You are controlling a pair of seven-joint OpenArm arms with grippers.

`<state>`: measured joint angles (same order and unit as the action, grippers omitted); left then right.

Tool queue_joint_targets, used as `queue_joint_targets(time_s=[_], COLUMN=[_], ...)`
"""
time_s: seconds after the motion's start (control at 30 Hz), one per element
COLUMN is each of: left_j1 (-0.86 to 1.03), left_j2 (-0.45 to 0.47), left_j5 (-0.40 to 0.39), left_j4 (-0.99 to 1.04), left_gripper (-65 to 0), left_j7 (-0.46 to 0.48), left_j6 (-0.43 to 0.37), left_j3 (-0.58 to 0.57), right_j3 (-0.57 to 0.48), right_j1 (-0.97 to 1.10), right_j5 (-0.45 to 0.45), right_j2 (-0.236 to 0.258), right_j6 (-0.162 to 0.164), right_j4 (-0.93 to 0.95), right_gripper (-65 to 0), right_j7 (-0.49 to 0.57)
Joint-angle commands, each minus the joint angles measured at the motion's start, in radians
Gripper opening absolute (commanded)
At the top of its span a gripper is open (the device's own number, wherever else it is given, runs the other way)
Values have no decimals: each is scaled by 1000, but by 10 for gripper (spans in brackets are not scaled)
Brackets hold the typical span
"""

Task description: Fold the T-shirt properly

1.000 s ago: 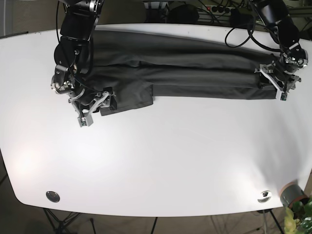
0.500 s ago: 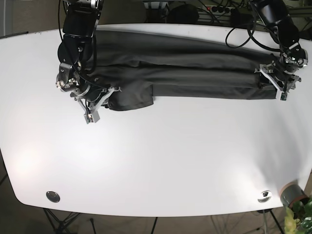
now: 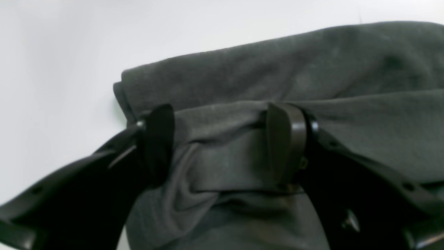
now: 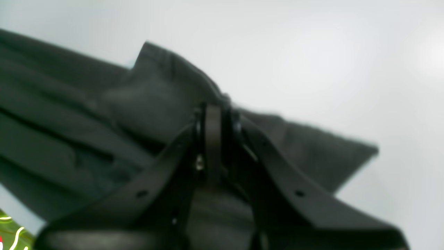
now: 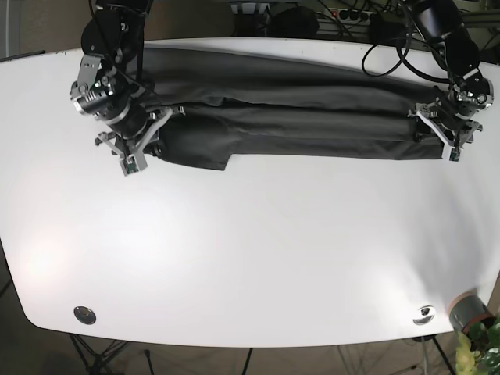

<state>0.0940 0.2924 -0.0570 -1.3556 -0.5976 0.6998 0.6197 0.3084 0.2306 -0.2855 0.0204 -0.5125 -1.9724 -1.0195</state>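
- You see the T-shirt (image 3: 312, 69) is dark grey matt cloth, softly fuzzy.
- You see the desk (image 5: 273, 258) is white, smooth, slightly glossy.
- The left pincer (image 3: 222, 142) looks like black matt plastic.

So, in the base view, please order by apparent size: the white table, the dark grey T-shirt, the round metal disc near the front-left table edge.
1. White table, largest.
2. Dark grey T-shirt.
3. Round metal disc, smallest.
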Motion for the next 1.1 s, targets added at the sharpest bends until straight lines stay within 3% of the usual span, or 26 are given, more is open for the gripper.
queue_joint_targets(time_s=[0.0, 0.13, 0.27, 0.5, 0.57, 0.67, 0.77, 0.83, 1.0, 1.07], left_j1=[-3, -3, -3, -3, -3, -4, -4, -4, -4, -4], left_j2=[14, 14, 14, 14, 14, 14, 14, 14, 14, 14], left_j5=[19, 19, 19, 19, 19, 19, 19, 19, 19, 19], left_j4=[-8, -9, -8, -6, -9, -9, -9, -8, -8, -6], left_gripper=[-271, -271, -271, -271, -271, -271, -271, -271, -271, -271], left_j7=[-17, -17, -17, -17, -17, -17, -17, -17, -17, -17], left_j6=[-2, -2, -2, -2, -2, -2, -2, -2, -2, -2], left_j3=[1, 1, 1, -2, -4, -4, -4, -4, -4, -2], right_j3=[45, 108, 199, 219, 219, 209, 171, 137, 48, 25], right_j1=[39, 106, 157, 197, 204, 203, 198, 195, 141, 123], right_j5=[-4, -76, -165, -171, -171, -171, -172, -171, -151, -99], right_j2=[-24, -35, -37, -35, -35, -35, -35, -32, -3, -3], right_j6=[-8, -30, -30, -27, -27, -27, -27, -27, -24, -1], right_j4=[-51, -61, -57, -46, -51, -52, -61, -63, -41, -18], right_gripper=[-628, -628, -626, -604, -530, -336, -206, -201, -274, -292], right_j7=[8, 8, 9, 11, 12, 12, 12, 14, 15, 15])
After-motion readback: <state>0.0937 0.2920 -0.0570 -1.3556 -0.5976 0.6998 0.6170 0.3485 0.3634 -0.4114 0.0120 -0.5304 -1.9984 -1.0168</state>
